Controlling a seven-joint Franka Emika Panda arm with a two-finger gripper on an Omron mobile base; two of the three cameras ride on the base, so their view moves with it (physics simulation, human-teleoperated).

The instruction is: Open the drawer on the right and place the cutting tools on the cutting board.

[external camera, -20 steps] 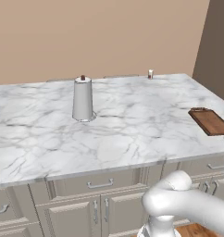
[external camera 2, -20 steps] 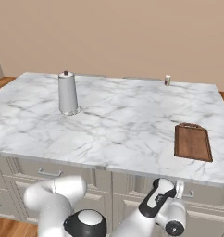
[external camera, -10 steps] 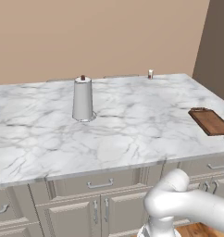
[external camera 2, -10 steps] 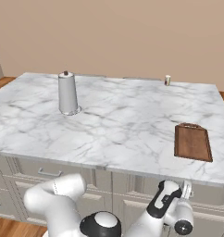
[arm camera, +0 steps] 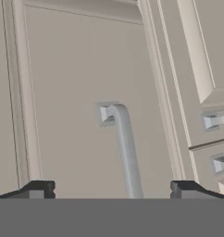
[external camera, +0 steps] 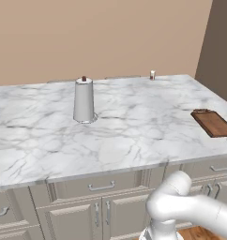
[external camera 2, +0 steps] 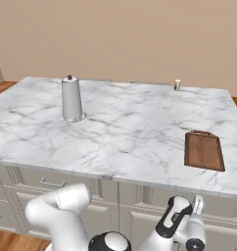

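Marble countertop (external camera 2: 125, 132) is stretching wide across the island, grey-white under a tan wall. Down below it, the drawer (arm camera: 90, 106) is sitting closed, and in the hand view its grey-beige panel is rolled sideways, with the silver bar handle (arm camera: 125, 148) running down toward the bottom edge between the two dark fingertips (arm camera: 37, 190). The gripper (arm camera: 111, 192) is hovering just in front of that handle with its jaws spread wide, one tip on either side of the bar, gripping nothing. More silver handles (arm camera: 215, 121) are peeking in at the right edge of that view on neighbouring cabinet fronts.

Up on the counter, the cutting board (external camera 2: 203, 151) is lying flat near the right front edge, reddish-brown with a darker rim, its small handle end pointing away toward the wall. From the left base camera the board (external camera: 213, 123) is sitting at the far right.

Well apart, toward the left, a tall silver canister (external camera 2: 71, 99) with a dark knob is standing upright. A small shaker (external camera 2: 177, 85) is standing at the back edge near the wall.
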